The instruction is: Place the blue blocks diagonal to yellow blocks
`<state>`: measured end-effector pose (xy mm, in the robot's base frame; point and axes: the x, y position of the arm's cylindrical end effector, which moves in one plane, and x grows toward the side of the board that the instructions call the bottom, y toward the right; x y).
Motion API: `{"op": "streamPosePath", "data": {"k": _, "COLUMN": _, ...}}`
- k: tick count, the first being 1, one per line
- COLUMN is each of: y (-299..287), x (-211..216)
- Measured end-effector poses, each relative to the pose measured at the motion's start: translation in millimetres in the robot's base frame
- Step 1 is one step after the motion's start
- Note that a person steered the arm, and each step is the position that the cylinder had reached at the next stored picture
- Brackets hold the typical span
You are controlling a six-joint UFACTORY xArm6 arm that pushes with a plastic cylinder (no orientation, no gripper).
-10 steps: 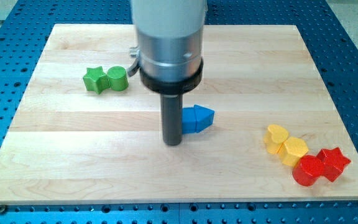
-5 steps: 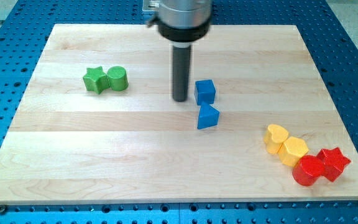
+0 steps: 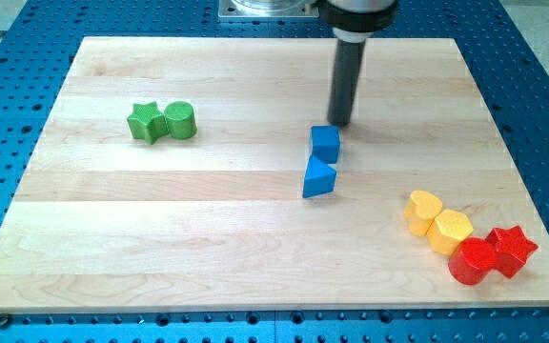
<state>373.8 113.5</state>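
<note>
A blue cube sits near the board's middle, with a blue triangular block just below it, almost touching. My tip is just above and to the right of the blue cube, close to its upper right corner. A yellow heart block and a yellow hexagonal block lie at the view's lower right, touching each other, well to the right of the blue blocks.
A red cylinder and a red star touch the yellow blocks at the lower right. A green star and a green cylinder sit together at the upper left. The wooden board lies on a blue perforated table.
My tip has moved up and to the right, from the blue blocks' left side to above the cube. The cube has shifted slightly right and down, closer to the triangular block.
</note>
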Motion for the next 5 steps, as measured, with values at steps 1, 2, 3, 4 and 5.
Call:
{"op": "streamPosePath", "data": {"k": 1, "y": 44, "x": 14}}
{"op": "streamPosePath", "data": {"k": 2, "y": 30, "x": 48}}
{"op": "streamPosePath", "data": {"k": 3, "y": 13, "x": 60}}
{"op": "streamPosePath", "data": {"k": 4, "y": 10, "x": 58}}
{"op": "streamPosePath", "data": {"k": 5, "y": -2, "x": 48}}
